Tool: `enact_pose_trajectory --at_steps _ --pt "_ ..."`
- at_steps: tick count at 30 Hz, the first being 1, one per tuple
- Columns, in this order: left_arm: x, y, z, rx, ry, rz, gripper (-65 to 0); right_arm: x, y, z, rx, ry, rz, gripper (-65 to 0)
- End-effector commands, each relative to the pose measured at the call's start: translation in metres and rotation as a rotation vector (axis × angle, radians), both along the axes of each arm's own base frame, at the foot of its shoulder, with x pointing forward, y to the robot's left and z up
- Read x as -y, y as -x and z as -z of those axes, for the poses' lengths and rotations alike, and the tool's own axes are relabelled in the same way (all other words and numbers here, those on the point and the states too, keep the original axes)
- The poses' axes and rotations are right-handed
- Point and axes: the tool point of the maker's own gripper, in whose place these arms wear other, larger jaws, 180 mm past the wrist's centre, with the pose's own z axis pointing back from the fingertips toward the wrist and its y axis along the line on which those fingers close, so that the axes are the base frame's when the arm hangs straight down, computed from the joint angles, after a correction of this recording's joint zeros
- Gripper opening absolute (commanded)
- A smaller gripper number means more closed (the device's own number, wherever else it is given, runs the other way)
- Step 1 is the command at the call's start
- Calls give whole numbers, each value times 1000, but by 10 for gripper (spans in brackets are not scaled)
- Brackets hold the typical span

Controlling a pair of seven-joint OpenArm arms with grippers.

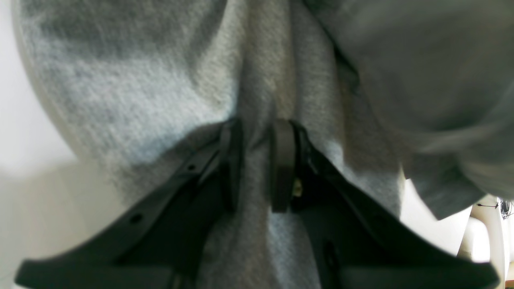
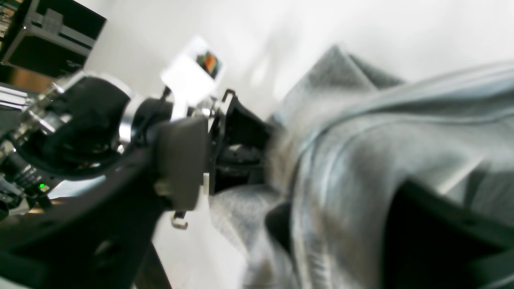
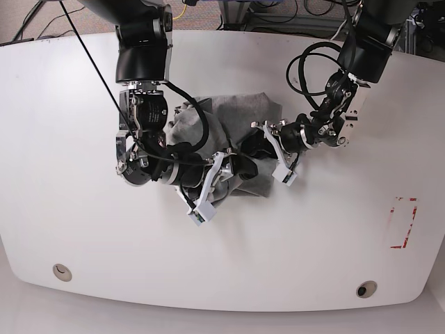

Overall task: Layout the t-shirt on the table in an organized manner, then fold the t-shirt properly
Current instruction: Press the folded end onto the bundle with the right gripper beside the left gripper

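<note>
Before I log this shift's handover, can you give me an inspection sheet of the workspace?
Surface: glossy white table, two round grommets, red tape rectangle.
Job's things: heather-grey cotton t-shirt bunched at centre, not laid out.
Clutter: nothing seen.
Grippers: left tool shut on a fold of the shirt; right tool at the shirt's edge, jaw state unclear.
Cables: black cables looped along both arms.
Surroundings: floor and wires beyond the far edge.
</note>
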Motion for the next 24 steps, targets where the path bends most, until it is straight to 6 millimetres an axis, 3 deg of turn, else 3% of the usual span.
enact_pose_trajectory --at_steps 1,11,17,21,24 --pt "-12 22 27 -89 -135 52 -535 -8 -14 -28 80 -37 -11 -171" --pt "-12 22 27 -89 -133 53 -535 -41 -12 -49 131 -48 -103 -157" --pt "-12 22 27 -86 -134 55 -535 -43 -19 -59 158 -59 -95 -157" --pt "-12 22 27 -87 -133 54 -535 -65 -18 -73 161 -113 -104 -157" --pt "-13 20 26 -87 -129 49 -535 -71 -18 -77 157 -125 -103 -157"
